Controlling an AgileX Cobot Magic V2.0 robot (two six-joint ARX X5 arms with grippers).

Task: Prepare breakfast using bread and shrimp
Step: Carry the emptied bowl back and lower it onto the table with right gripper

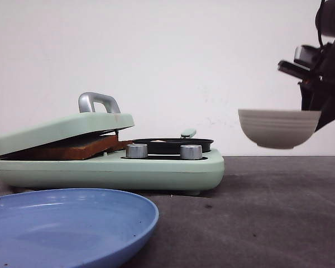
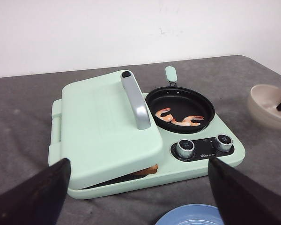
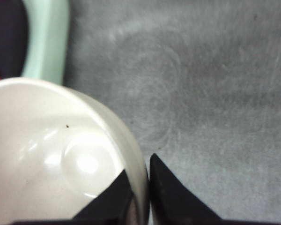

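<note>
My right fingers (image 3: pixel 131 197) pinch the white bowl's (image 1: pixel 278 128) rim, holding it above the counter (image 1: pixel 279 212); left fingers (image 2: pixel 37 192) spread wide, empty.

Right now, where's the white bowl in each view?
Front: bowl at right, held off the table, right of the green cooker.
Left wrist: its rim at the right edge, right of the cooker.
Right wrist: fills lower left, rim between the fingers; cooker edge beyond.
</note>
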